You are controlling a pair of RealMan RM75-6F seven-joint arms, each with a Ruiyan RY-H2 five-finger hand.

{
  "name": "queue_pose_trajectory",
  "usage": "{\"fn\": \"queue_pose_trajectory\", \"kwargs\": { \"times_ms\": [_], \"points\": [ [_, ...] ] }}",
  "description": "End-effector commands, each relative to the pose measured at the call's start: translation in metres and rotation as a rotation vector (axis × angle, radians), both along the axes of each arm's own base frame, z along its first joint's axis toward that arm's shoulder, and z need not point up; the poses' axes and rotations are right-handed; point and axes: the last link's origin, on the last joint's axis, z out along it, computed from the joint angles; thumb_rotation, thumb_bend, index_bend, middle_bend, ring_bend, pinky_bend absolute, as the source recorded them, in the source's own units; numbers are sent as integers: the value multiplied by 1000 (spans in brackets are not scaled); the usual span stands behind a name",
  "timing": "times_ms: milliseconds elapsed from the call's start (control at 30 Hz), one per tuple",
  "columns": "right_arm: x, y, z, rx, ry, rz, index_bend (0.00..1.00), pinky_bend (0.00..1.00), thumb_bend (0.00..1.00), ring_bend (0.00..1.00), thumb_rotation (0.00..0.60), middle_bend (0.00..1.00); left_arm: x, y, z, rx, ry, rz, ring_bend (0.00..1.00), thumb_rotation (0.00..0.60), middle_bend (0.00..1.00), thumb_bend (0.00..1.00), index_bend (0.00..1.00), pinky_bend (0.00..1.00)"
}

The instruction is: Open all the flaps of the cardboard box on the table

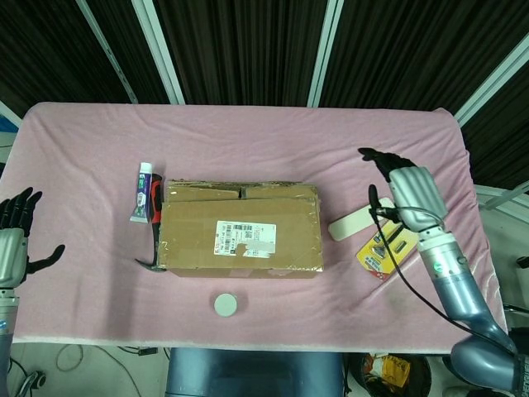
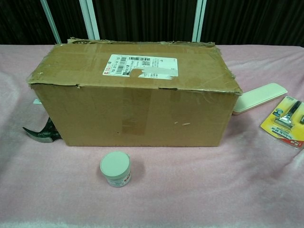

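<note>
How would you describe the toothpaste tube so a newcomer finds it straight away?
Start at the big cardboard box in the middle of the pink table. Look just off its far left corner: the toothpaste tube lies there beside the hammer. It is the only small white tube with a white cap.

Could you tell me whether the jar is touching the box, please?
Apart. The chest view shows a strip of pink cloth between the jar and the front wall of the box; the head view shows the same gap.
</note>
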Motion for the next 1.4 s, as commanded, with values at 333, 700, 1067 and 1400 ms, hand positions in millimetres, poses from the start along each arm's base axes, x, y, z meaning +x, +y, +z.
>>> {"fn": "queue_pose_trajectory", "kwargs": {
  "times_ms": [333,700,1067,1400],
  "points": [
    [87,-40,-93,219,42,18,296,419,712,393,600,413,-3,6,-1,-7,-32,-5,0,600,0,204,0,0],
    [97,-44,-140,277,68,-18,306,431,714,407,600,430,-6,9,4,15,-36,-8,0,600,0,204,0,0],
    [99,-46,-149,295,73,-27,310,431,714,410,600,434,-7,11,4,8,-48,0,0,600,0,204,0,0],
    [98,-43,-158,322,89,-28,373,456,715,471,600,504,-8,12,4,6,-60,11,0,600,0,204,0,0]
  ]
}}
